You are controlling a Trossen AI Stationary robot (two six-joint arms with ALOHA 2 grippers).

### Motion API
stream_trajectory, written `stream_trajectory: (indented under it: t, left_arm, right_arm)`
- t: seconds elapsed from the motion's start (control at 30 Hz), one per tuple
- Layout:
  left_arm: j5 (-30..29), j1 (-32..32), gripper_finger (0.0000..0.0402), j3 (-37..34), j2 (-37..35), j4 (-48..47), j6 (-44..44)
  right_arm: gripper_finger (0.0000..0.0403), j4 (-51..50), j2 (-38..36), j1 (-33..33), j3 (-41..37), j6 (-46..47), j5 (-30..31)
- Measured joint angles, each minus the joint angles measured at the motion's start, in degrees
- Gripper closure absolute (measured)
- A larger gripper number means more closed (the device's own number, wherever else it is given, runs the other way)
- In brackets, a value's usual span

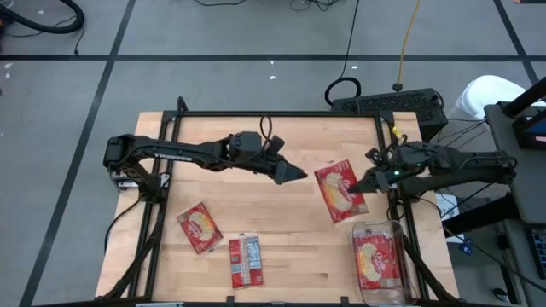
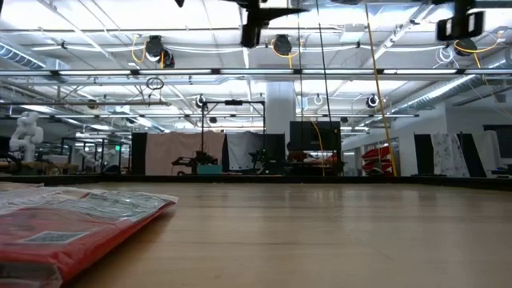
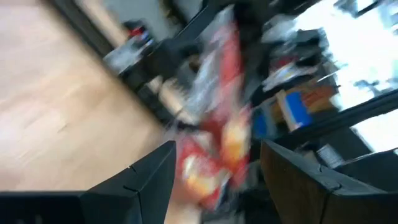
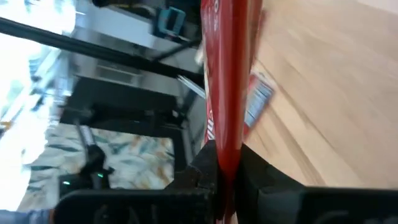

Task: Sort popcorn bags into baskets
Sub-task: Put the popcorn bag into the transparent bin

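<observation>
So, high view, left to right. Bag (image 1: pixel 200 228) at 8 o'clock on the table (image 1: pixel 281 247), popcorn face up, lying flat. Next bag (image 1: pixel 246 260) at 6 o'clock near the front edge, grey-panel face up, flat; it's apart from the first. My left gripper (image 1: pixel 300 175) sits near table centre, pointing toward 3 o'clock, jaws released, nothing in them; the left wrist view shows the fingers (image 3: pixel 152 180) spread with a blurred red bag (image 3: pixel 217 143) beyond them. Held bag (image 1: pixel 339 191) is just right of centre, popcorn face up, tilted, its right edge at my right gripper (image 1: pixel 363 184). Right jaws clenched on that bag's edge; the right wrist view shows the red bag (image 4: pixel 225 81) edge-on, pinched between the fingers (image 4: pixel 261 180). Bin (image 1: pixel 380 260) at 4 o'clock by the right front corner, one bag (image 1: pixel 375 256) inside, popcorn face up. Low view: only one bag (image 2: pixel 72 224) close at the left, lying flat.
</observation>
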Motion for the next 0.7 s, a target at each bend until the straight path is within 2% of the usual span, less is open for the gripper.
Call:
stream_trajectory:
  t: [0.1, 0.2, 0.27, 0.33, 0.4, 0.47, 0.7]
  left_arm:
    - [1.19, 0.31, 0.0173, -0.03, -1.83, -4.99, 3.22]
    - [2.12, 0.69, 0.0186, -0.13, -4.34, -12.55, 5.50]
    - [2.28, 0.72, 0.0196, 0.08, -4.86, -13.97, 5.91]
    - [2.31, 0.52, 0.0205, -0.24, -6.92, -19.83, 6.11]
    - [1.57, -0.35, 0.0214, 0.16, -7.64, -20.33, 6.59]
    - [0.75, -1.33, 0.0222, -0.08, -9.30, -24.72, 7.27]
    - [-2.76, -5.24, 0.0238, 0.07, -11.39, -30.15, 7.45]
  right_arm:
    - [0.0394, -11.87, 0.93, 3.45, 7.01, 1.08, 3.87]
    - [0.0394, -22.93, 2.28, 6.65, 14.03, 6.69, 7.92]
    - [0.0394, -27.95, 3.29, 8.69, 18.26, 10.21, 9.97]
    - [0.0394, -30.08, 5.19, 10.65, 21.67, 12.81, 11.53]
    - [0.0394, -30.85, 6.83, 12.45, 24.45, 14.50, 12.91]
    - [0.0394, -31.00, 9.14, 14.22, 26.29, 16.44, 12.96]
    - [0.0394, -30.75, 16.41, 23.96, 29.17, 22.93, 13.11]
